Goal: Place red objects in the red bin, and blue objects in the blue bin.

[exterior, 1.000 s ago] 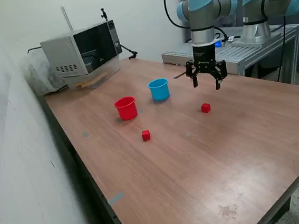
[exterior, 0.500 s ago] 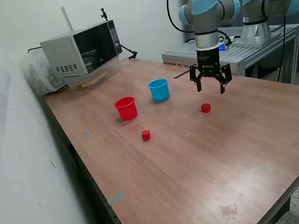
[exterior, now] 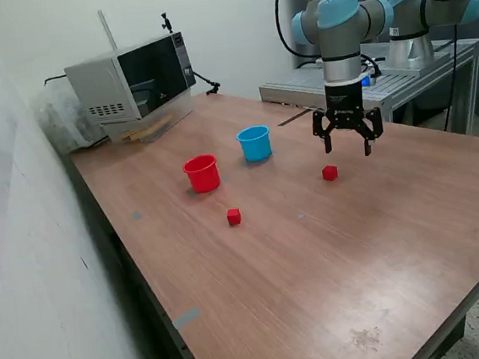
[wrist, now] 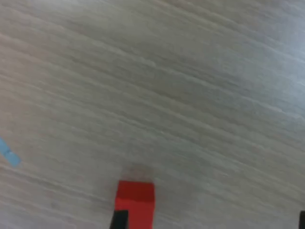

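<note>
"Where was the gripper [exterior: 349,143] when you looked?"

"Hanging over the wooden table [exterior: 382,251], fingers spread wide and nothing between them. It was up in the air, above and a little toward the exterior view's right of one red cube [exterior: 330,172], not touching it."

"So it hadn't picked anything up?"

"No. That cube sat flat on the wood. The camera on the wrist caught it too [wrist: 135,202], at the edge of its picture with a dark fingertip just beside it, the rest only blurred wood grain and a scrap of blue tape [wrist: 8,152]."

"And the other pieces?"

"A second red cube [exterior: 234,217] lay well apart, nearer the front of the table. The red cup [exterior: 201,173] stood beyond it, with the blue cup [exterior: 255,143] just beside that one, both upright. I saw no dark blue cubes on the table; if they were inside the blue cup, I couldn't tell from where I stood."

"Which step would you call it?"

"Lining up for a grab on the nearer red cube, I'd say. To my eye the hand needed to shift back over the cube until it sat between the fingers, drop straight down, and close. Then a carry across to the red cup."

"Anything else around?"

"A microwave [exterior: 133,84] at the far end, out of the way."
</note>
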